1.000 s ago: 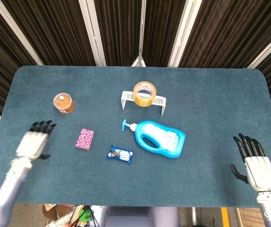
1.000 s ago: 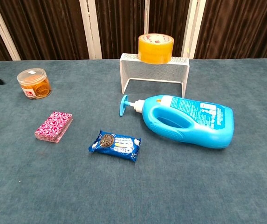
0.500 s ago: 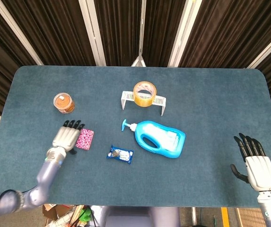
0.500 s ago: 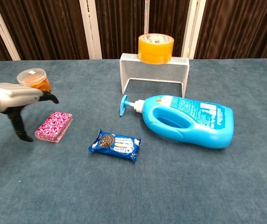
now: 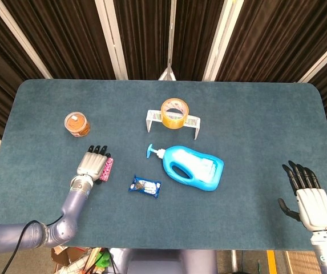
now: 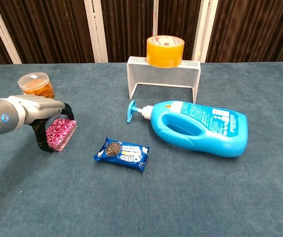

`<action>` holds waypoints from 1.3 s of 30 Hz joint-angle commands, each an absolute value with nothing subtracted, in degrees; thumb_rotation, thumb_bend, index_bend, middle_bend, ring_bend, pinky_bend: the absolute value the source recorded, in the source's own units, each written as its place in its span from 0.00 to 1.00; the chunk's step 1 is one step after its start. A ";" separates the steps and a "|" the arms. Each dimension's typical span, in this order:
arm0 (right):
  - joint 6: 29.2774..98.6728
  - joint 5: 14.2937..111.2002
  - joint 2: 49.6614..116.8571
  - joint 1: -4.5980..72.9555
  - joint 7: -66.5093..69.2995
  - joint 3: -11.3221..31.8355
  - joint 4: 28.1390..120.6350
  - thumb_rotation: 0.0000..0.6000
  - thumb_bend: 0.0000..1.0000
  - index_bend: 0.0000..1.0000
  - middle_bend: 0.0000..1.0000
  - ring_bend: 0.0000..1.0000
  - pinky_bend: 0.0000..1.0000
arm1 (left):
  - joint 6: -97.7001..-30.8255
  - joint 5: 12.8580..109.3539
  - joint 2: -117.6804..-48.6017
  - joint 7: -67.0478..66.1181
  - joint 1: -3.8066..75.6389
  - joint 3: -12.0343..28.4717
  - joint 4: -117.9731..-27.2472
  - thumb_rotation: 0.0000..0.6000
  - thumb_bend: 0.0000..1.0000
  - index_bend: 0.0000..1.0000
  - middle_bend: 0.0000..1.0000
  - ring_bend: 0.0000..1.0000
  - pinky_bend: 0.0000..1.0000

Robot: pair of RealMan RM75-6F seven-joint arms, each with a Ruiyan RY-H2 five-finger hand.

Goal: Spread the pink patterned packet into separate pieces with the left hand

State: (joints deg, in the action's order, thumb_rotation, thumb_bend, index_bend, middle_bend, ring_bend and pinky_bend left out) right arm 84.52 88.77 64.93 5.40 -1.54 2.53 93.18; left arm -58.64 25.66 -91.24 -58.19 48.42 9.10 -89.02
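Partly hidden, pink patterned packet (image 6: 61,132), flat, intact

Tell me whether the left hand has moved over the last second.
Yes. The left hand has moved rightward, toward the blue detergent bottle, and now sits over the pink patterned packet.

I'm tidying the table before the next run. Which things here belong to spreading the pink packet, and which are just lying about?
Part of the job:
pink packet
left hand, over the packet

Just lying about:
blue detergent bottle
cookie packet
tape roll on the white wire rack
small orange jar
right hand, idle and spread at the table's edge
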 commanded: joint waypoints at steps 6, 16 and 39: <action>84.76 88.94 64.91 5.28 -1.39 2.47 93.18 1.00 0.36 0.00 0.00 0.00 0.09 | -60.00 27.84 -91.81 -54.96 48.36 8.50 -88.39 1.00 0.46 0.50 0.00 0.00 0.00; 84.84 88.85 64.91 5.19 -1.61 2.46 93.34 1.00 0.36 0.00 0.00 0.00 0.09 | -62.12 34.86 -87.10 -49.13 46.32 7.68 -95.59 1.00 0.47 0.54 0.00 0.00 0.00; 85.82 89.12 65.45 5.01 -1.40 2.80 93.07 1.00 0.36 0.00 0.00 0.00 0.09 | -64.30 45.71 -80.51 -47.15 40.43 -4.64 -107.49 1.00 0.47 0.52 0.00 0.00 0.00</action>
State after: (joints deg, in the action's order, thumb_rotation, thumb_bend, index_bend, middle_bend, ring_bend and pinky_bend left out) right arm 85.82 89.12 65.45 5.01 -1.39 2.80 93.07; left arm -64.50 45.62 -80.27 -47.17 40.50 -4.48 -107.74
